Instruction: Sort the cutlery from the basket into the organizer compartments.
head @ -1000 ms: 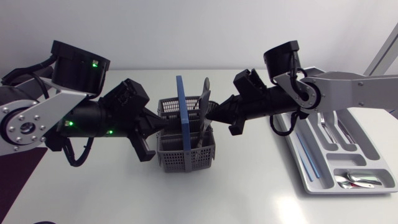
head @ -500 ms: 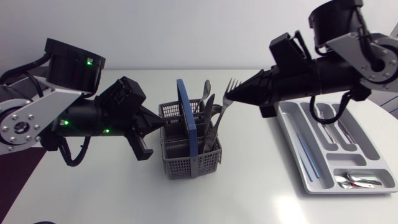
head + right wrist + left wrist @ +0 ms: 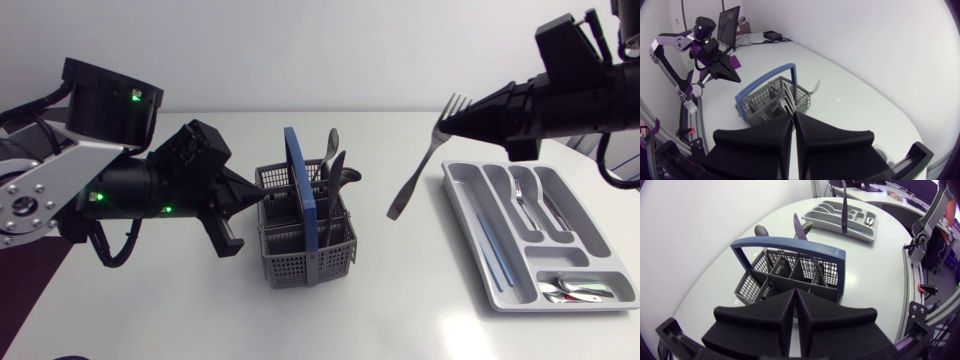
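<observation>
A grey mesh basket with a blue handle stands mid-table and holds several dark cutlery pieces. My left gripper is shut, its tips clear of the basket, above and beside its left rim. In the left wrist view the basket lies just ahead of that gripper. My right gripper is shut on a silver fork near its tines. The handle hangs down between the basket and the grey organizer. In the right wrist view the fork sticks out ahead of the gripper.
The organizer holds a long blue-edged knife, forks and spoons in separate compartments. Bare table lies in front of the basket and between the basket and the organizer. My left arm shows beyond the basket in the right wrist view.
My right gripper has pulled the fork up out of the basket and carried it right, toward the organizer. The left arm has stayed at the basket.
</observation>
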{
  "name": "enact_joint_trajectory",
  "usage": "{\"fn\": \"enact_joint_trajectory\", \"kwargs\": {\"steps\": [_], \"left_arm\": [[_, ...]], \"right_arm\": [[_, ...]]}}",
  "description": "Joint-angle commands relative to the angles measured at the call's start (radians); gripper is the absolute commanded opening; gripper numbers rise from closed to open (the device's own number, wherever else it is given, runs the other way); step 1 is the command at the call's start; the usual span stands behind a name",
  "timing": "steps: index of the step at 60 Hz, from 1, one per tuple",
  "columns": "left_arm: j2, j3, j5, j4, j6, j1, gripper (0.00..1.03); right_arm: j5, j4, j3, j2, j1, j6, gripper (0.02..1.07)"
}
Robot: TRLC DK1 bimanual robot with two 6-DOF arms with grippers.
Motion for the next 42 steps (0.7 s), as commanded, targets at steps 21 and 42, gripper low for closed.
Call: {"fn": "enact_joint_trajectory", "kwargs": {"steps": [21,42], "left_arm": [[-0.009,-0.02,-0.004,-0.006,-0.012,-0.013,0.06],[-0.001,-0.011,-0.004,-0.012,-0.014,-0.019,0.06]], "right_arm": [[-0.007,-0.171,0.075,0.138,-0.386,-0.339,0.08],[0.022,-0.3,0.308,0.431,-0.656,-0.584,0.08]]}}
